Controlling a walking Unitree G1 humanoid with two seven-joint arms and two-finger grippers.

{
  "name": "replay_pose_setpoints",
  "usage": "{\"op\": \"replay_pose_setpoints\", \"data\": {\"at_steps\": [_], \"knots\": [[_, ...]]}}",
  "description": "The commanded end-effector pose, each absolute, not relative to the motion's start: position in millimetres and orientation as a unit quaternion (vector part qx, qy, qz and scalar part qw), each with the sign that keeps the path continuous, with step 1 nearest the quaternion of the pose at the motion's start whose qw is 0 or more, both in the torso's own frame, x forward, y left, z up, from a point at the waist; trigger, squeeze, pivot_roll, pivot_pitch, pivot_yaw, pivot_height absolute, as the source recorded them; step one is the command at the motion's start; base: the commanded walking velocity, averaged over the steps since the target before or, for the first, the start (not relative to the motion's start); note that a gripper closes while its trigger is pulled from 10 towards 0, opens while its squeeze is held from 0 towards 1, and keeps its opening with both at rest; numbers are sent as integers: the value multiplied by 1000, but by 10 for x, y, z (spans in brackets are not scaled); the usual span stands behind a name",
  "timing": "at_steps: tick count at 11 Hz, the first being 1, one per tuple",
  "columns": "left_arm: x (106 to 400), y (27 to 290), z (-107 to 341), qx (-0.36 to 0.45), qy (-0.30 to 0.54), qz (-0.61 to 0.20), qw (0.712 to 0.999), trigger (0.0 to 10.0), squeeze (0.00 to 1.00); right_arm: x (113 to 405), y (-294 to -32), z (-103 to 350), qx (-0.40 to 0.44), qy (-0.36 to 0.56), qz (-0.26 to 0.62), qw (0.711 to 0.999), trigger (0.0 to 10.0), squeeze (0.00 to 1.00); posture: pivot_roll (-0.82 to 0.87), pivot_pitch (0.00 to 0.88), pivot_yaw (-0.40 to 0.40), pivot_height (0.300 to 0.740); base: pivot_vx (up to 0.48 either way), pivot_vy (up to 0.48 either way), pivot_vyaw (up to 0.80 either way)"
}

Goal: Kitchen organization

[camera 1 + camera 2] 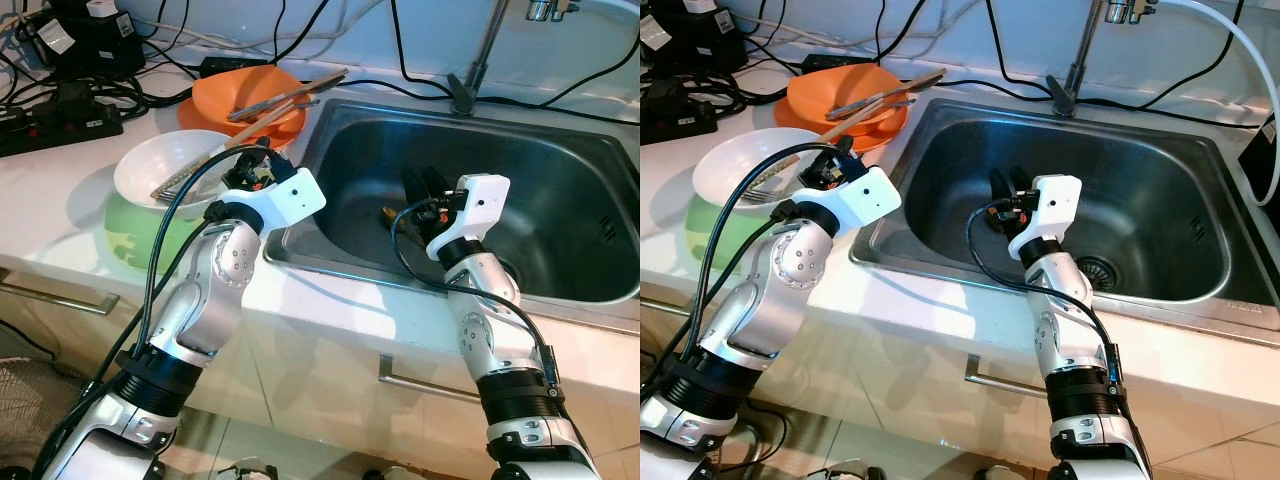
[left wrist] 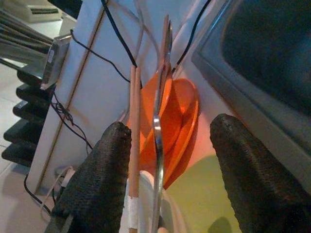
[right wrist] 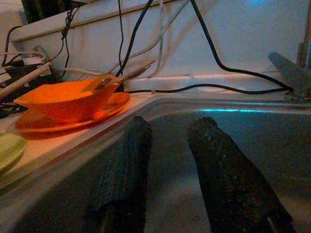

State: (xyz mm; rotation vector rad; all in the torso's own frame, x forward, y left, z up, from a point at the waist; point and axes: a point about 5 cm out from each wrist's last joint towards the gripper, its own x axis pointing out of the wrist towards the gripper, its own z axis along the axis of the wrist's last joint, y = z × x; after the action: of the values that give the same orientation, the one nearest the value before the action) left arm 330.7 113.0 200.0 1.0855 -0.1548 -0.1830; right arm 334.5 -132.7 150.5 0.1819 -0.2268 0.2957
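Left wrist view: left hand (image 2: 165, 170) spread around chopsticks (image 2: 134, 145) over the white bowl (image 1: 160, 170), nothing gripped. Right hand (image 3: 167, 165) hangs spread in the sink (image 1: 560, 160); dishes remain stacked by its worktop edge, sorting barely begun.

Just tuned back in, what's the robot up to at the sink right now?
The left gripper is over the white bowl stacked on a green bowl beside the sink, fingers open around the chopsticks and a metal utensil that lie across it. Behind sits an orange bowl on an orange plate with more utensils. The right gripper hangs open inside the sink basin, holding nothing.
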Motion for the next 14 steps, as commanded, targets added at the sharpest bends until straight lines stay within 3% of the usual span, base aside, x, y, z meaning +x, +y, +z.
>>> {"op": "replay_pose_setpoints", "data": {"at_steps": [1, 2, 11, 14], "knots": [[3307, 1118, 2033, 521, -75, -88, 845, 9333, 0, 3317, -1321, 1349, 94, -85, 144, 981, 10000, 0, 103, 41, 6, 740, 0, 0, 0], [3308, 1104, 2026, 521, -76, -90, 846, 0, 0, 3322, -1342, 1344, 93, -84, 141, 982, 10000, 0, 104, 43, 5, 740, 0, 0, 0], [3326, 1084, 2086, 504, -87, -85, 855, 0, 0, 3329, -1336, 1330, 94, -80, 138, 983, 10000, 0, 107, 50, 2, 740, 0, 0, 0], [3324, 1063, 2299, 429, -134, -64, 891, 0, 0, 3344, -1343, 1336, 93, -80, 137, 983, 10000, 0, 111, 51, -3, 740, 0, 0, 0]]}}
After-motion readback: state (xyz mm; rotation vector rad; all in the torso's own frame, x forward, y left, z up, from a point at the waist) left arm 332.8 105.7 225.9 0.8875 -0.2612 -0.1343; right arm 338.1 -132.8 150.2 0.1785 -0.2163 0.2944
